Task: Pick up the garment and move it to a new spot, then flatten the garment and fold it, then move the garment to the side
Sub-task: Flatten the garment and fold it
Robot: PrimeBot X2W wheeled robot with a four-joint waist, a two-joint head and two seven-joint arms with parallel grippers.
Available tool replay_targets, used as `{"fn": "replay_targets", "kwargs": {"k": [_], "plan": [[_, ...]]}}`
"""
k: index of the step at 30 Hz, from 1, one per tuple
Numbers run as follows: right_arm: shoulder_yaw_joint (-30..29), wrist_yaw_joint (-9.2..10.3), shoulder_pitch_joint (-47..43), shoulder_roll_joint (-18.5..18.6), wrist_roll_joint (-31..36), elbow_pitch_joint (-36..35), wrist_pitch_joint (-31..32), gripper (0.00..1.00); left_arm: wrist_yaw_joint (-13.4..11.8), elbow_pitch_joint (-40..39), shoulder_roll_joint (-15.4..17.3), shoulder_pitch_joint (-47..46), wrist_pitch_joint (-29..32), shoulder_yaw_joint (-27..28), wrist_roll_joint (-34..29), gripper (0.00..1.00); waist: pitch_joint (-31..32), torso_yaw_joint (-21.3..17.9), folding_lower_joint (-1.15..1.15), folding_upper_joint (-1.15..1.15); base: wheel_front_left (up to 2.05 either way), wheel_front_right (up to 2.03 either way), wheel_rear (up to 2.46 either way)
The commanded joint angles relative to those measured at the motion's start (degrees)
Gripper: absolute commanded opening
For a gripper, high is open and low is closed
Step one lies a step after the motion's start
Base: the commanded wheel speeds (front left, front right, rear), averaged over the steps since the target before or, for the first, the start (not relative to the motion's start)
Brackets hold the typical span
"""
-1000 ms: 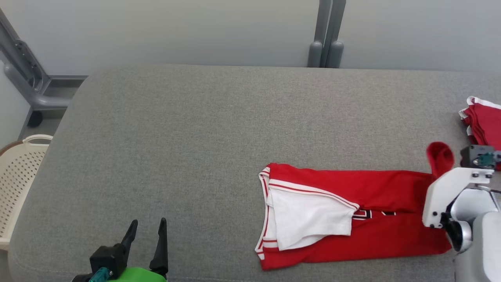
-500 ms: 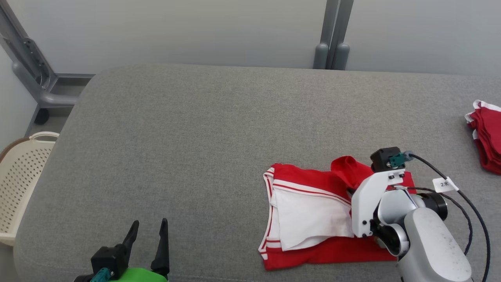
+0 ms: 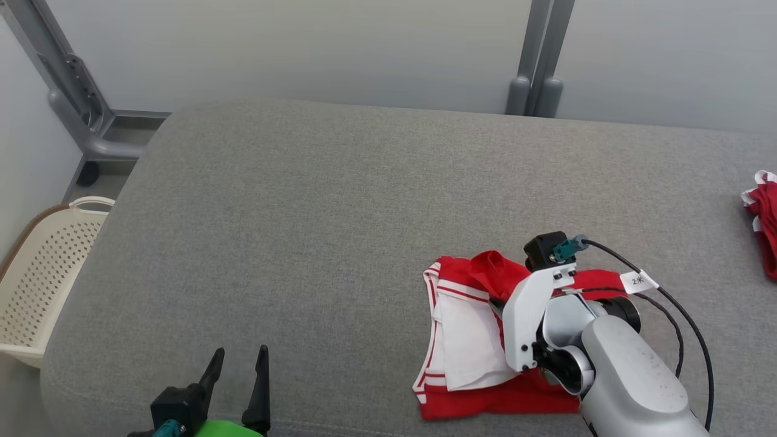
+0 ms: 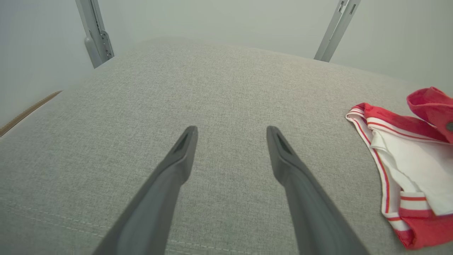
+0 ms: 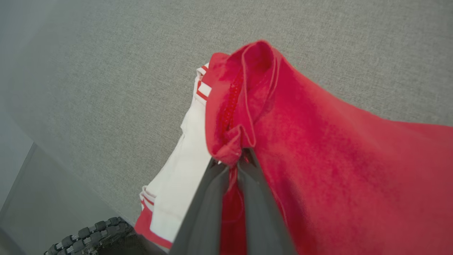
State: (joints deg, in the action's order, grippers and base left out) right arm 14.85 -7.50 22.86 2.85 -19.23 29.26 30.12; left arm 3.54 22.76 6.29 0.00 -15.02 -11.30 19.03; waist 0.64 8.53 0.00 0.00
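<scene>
The garment (image 3: 467,340) is a red jersey with white panels and red-white trim, lying on the grey cushioned surface (image 3: 340,206) at the lower right of the head view. My right gripper (image 5: 233,161) is shut on a bunched red edge of the garment (image 5: 300,141), lifted and drawn over the white part; in the head view the white wrist covers the fingers. My left gripper (image 3: 238,388) stands open at the lower left, nothing between its fingers (image 4: 180,159), well left of the garment (image 4: 407,166).
A second pile of red-and-white cloth (image 3: 763,221) lies at the right edge of the surface. A cream perforated basket (image 3: 42,279) stands on the floor to the left. Grey metal posts (image 3: 537,60) rise behind the surface by the wall.
My right gripper has carried the held red edge leftward over the garment, doubling it over itself so it looks much shorter. The head camera has shifted leftward. The left gripper has stayed put.
</scene>
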Motion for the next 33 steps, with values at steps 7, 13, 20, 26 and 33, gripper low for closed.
{"fn": "replay_targets", "kwargs": {"k": [7,13,20,26,33], "plan": [[1.73,0.03,2.63,0.10,-1.80,5.30,-1.85,0.00,0.47,0.67,-0.29,0.65,-0.17,-0.52,0.01,1.00,0.19,1.97,0.00,0.00,0.00,0.00,0.00],[3.77,0.03,4.19,0.11,-3.66,8.86,-3.81,0.00,0.37,0.78,-0.44,0.74,-0.18,-0.53,0.07,1.00,-0.01,3.00,0.00,0.00,0.00,0.00,0.00],[5.61,0.03,5.99,0.10,-5.04,12.32,-5.60,0.39,0.51,0.94,-0.47,0.53,-0.18,-0.37,0.26,1.00,-0.07,3.61,0.00,0.00,0.00,0.00,0.00],[7.65,0.03,7.12,0.12,-7.81,12.82,-6.53,1.00,0.05,1.02,-0.52,0.59,-0.18,0.18,0.62,1.00,-0.11,3.02,0.00,0.00,0.00,0.00,0.00],[7.54,0.03,9.12,0.16,-11.05,9.38,-9.40,1.00,-0.12,0.63,-0.46,0.40,-0.18,0.76,0.61,1.00,0.08,1.33,0.00,0.00,0.00,0.00,0.00]]}}
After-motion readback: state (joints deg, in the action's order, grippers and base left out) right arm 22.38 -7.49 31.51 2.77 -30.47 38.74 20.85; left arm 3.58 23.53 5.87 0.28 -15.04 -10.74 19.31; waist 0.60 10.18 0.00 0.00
